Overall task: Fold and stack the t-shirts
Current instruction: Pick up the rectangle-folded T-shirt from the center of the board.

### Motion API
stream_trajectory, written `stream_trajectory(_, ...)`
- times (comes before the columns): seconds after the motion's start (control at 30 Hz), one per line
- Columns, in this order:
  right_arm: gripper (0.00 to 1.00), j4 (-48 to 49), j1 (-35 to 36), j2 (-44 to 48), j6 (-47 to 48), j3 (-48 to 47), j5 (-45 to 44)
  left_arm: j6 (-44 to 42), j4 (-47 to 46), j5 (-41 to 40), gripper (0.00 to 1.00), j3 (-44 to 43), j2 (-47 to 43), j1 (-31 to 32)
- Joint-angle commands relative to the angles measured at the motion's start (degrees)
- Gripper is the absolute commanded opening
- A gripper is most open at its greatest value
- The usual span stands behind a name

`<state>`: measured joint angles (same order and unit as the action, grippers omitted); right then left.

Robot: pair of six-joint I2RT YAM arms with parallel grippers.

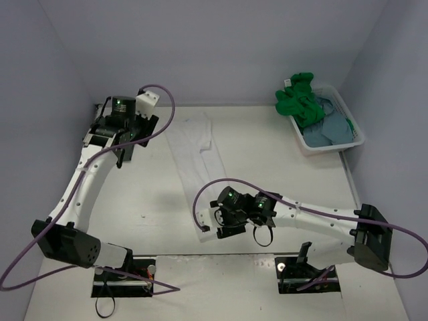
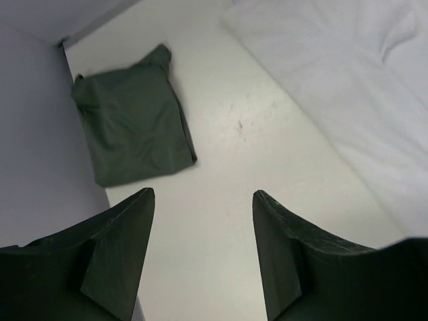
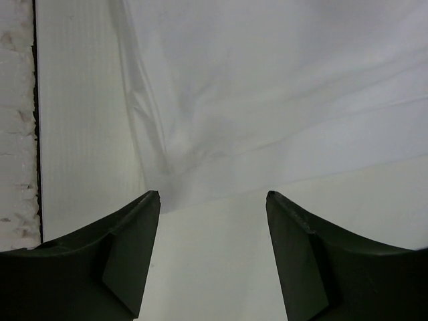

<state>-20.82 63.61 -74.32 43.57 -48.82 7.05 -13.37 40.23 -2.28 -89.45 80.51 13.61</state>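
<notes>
A white t-shirt (image 1: 198, 152) lies folded into a long narrow strip down the middle of the table. My right gripper (image 1: 221, 227) hovers at its near end, open. In the right wrist view the shirt's edge (image 3: 281, 100) lies just beyond the empty open gripper (image 3: 212, 197). My left gripper (image 1: 130, 144) stands open at the far left, beside the strip. The left wrist view shows a folded dark grey t-shirt (image 2: 130, 127) against the wall, the white shirt (image 2: 348, 87) at the right, and bare table under the open gripper (image 2: 204, 197). A green t-shirt (image 1: 299, 99) and a blue-grey t-shirt (image 1: 328, 128) lie crumpled in the basket.
The white plastic basket (image 1: 356, 127) stands at the far right corner of the table. Purple-grey walls close in the left, back and right sides. Purple cables loop over both arms.
</notes>
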Motion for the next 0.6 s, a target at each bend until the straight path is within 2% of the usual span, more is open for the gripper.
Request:
stream_trajectory(0.0,0.62,0.25,1.25,0.24,1.78,0.74,-0.63,-0.44,-1.20,0.35,0.55,4.45,-4.91,-2.53)
stream_trajectory(0.2,0.61,3.41,2.91,-4.24,2.75,2.32,1.56,1.59,-2.87,2.10,0.55,12.35,-9.22,-6.13)
stream_trajectory(0.57,0.61,9.57,7.66,-14.70,1.08,2.68,2.18,3.79,-4.72,6.24,0.55,15.53,-9.67,-8.42)
